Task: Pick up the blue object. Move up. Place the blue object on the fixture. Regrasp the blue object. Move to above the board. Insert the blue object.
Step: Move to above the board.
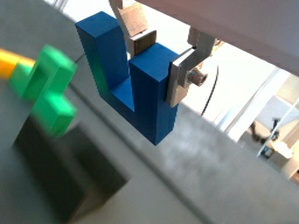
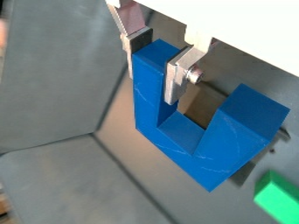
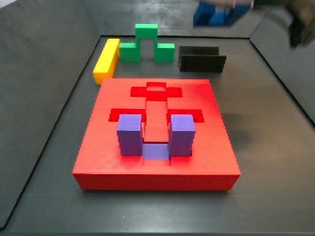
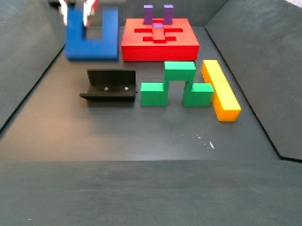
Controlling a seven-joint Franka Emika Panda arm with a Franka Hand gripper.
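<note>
- Gripper (image 1: 156, 54) up in the air, closed on one prong of the blue object (image 1: 131, 80).
- Silver fingers (image 2: 177, 74) pressed flat on both sides of that prong, seen in both wrist views.
- Blue object hanging with its two prongs up and its base down, clear of the floor.
- In a side view, blue object (image 4: 90, 35) high up, behind the fixture (image 4: 109, 86) and just beside the board (image 4: 160, 40).
- In a side view, only a blurry blue patch (image 3: 224, 12) at the top, above the fixture (image 3: 202, 60).
- Fixture empty, standing on the floor near the green stepped block (image 4: 177, 85).
- Yellow bar (image 4: 221, 89) lying just beside the green stepped block, on the side away from the fixture.
- Purple U-shaped block (image 3: 155, 135) sitting in the board (image 3: 155, 161), prongs up.
- Red cut-out shapes in the rest of the board top, open.
</note>
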